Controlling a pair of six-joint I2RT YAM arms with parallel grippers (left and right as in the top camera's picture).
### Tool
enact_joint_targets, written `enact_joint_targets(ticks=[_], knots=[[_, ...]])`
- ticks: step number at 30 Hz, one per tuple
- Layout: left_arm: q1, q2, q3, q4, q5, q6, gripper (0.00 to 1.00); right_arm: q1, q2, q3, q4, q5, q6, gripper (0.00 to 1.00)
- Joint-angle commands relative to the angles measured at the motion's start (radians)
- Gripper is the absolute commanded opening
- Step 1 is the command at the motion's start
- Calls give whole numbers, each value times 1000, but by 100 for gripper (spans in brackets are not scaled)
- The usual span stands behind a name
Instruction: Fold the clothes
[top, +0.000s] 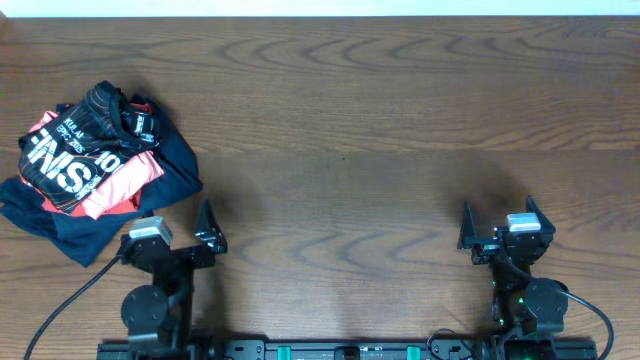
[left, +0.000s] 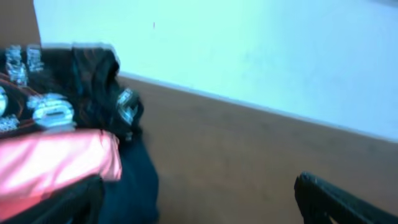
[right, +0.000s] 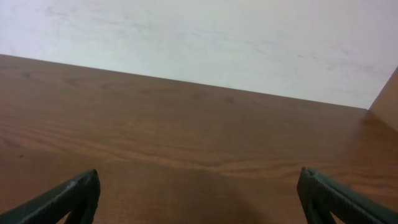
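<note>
Jersey (top: 90, 120) crumpled, near left gripper (top: 178, 228), untouched

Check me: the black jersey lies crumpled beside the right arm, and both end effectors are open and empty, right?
Wrong side. The overhead view shows the black jersey crumpled beside the left arm, not the right. The left end effector and right end effector are open and empty.

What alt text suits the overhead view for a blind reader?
A crumpled black jersey with white lettering tops a salmon-pink garment and a navy garment, left on the wooden table. The left gripper and right gripper stand open and empty in front.
</note>
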Motion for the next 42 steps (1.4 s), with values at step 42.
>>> enact_joint_targets(ticks=[42], knots=[[2,-5,-159,62,-15,25,98,10,-6,-1,-4,7,-3,99]])
